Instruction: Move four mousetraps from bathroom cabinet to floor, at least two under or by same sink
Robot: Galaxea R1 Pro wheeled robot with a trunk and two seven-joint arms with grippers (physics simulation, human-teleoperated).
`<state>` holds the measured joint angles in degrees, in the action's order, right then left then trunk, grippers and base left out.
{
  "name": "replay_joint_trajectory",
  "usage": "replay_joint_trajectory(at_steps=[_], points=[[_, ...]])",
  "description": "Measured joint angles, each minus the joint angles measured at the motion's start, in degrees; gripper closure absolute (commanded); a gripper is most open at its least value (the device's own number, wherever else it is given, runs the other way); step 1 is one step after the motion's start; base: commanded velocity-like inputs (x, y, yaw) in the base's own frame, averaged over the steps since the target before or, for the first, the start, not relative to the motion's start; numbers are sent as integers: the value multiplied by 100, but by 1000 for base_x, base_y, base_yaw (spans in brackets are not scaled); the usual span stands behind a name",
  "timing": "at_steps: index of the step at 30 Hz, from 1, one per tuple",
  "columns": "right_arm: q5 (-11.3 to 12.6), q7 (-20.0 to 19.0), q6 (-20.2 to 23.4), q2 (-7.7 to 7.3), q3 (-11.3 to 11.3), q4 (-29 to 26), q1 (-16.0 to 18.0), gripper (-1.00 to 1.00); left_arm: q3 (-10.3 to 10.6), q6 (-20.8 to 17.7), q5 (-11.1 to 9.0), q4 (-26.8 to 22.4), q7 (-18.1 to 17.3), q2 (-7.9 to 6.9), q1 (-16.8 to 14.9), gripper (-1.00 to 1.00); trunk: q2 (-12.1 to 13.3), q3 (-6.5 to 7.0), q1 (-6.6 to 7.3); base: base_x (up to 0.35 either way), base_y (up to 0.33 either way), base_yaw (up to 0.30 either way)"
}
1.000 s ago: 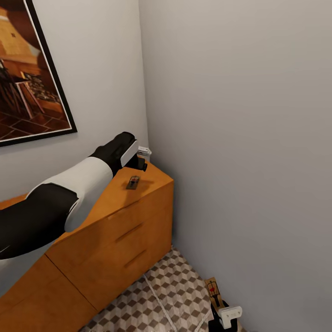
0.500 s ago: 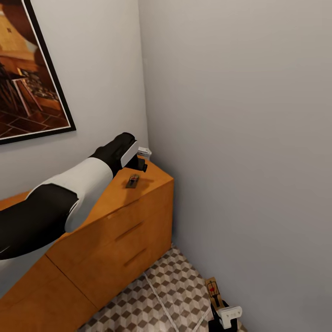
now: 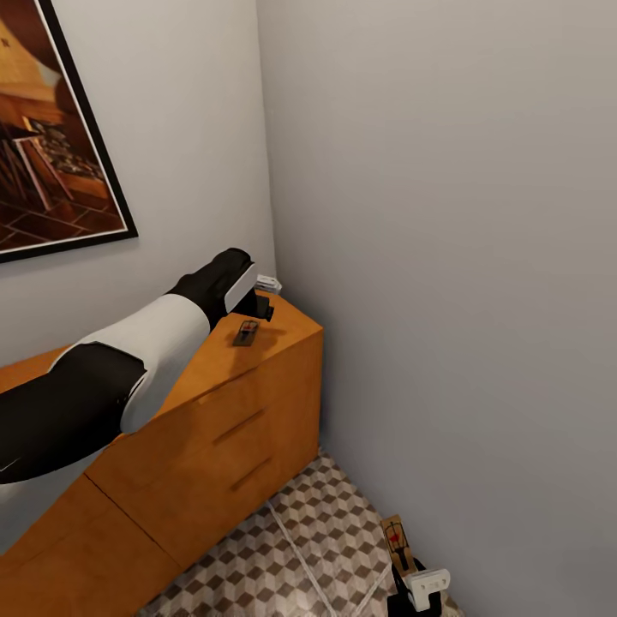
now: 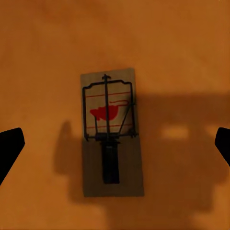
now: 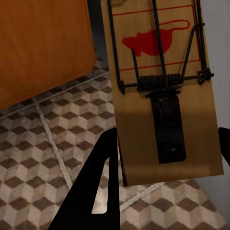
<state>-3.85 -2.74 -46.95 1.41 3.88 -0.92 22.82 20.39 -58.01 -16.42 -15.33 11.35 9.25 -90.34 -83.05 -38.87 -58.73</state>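
my left tool [image 3: 262, 302] hangs over the far corner of the cabinet [image 3: 214, 411], its fingers [image 4: 9, 148] spread wide apart with nothing between them. straight below it in the left wrist view lies one mousetrap [image 4: 111, 132], flat on the orange-brown cabinet top, red mark and wire bar facing up, not touching either finger. in the head view that same trap [image 3: 247, 332] sits near the cabinet's right end, just beside the corner where the two grey walls meet.

my right tool [image 3: 416, 587] is low at the edge of the head view, above the bathroom floor [image 3: 291, 557] and close to the right-hand wall. it holds a second mousetrap [image 5: 160, 88] clamped by its end, the board standing up out of the tool, with the spring and red mark in plain sight in the right wrist view; one dark finger [image 5: 98, 184] shows beside the board. below it are the cube-patterned tiles and the cabinet's side.

a framed picture [image 3: 51, 146] hangs on the wall above the cabinet.
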Motion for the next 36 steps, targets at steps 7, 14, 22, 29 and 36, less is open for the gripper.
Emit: replay_joint_trajectory(at_steps=[7, 14, 22, 29, 36], points=[[0, 0, 8, 0, 0, 0, 0, 100, 0, 0, -6, 0, -7, -6, 1, -100, 0, -7, 0, 0, 0, 0], [0, 0, 11, 0, 0, 0, 0, 100, -2, -7, -10, 0, -17, -8, 5, -100, 0, -52, 0, 0, 0, 0], [0, 5, 17, 0, 0, 0, 0, 100, -3, -9, -10, 0, -18, -8, 11, -100, 0, -79, 0, 0, 0, 0], [1, 3, 18, 0, -1, 0, 0, 100, -2, -9, -10, 0, -25, -9, 11, -100, 0, -79, 0, 0, 0, 0], [0, 7, 18, 0, 0, 0, 0, 100, -7, -9, -10, 0, -26, -9, 18, -100, 0, -88, 0, 0, 0, 0]])
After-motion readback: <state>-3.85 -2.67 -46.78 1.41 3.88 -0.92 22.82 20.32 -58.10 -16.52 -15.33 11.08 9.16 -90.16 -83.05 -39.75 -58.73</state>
